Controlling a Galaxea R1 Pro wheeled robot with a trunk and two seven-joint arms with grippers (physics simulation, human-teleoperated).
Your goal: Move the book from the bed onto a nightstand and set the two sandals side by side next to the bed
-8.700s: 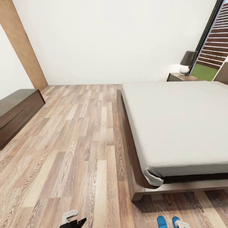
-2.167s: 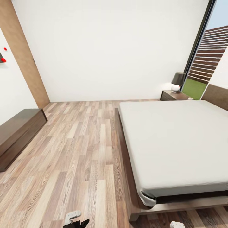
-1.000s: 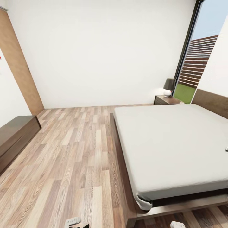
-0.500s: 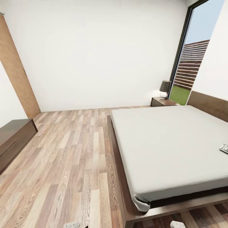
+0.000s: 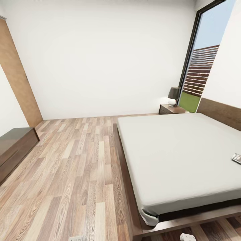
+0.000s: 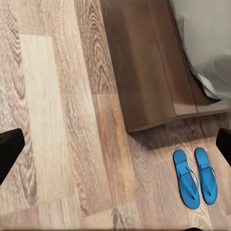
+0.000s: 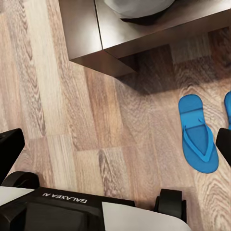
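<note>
Two blue sandals (image 6: 195, 177) lie side by side on the wood floor (image 5: 77, 167), just off the bed (image 5: 180, 157) frame's corner. At the mattress's far right edge lies a small object, probably the book (image 5: 236, 158). Beside the headboard stands the nightstand (image 5: 171, 109), carrying a lamp (image 5: 173, 96). Both pincers, left (image 6: 115, 144) and right (image 7: 115, 144), are spread wide, empty.
</note>
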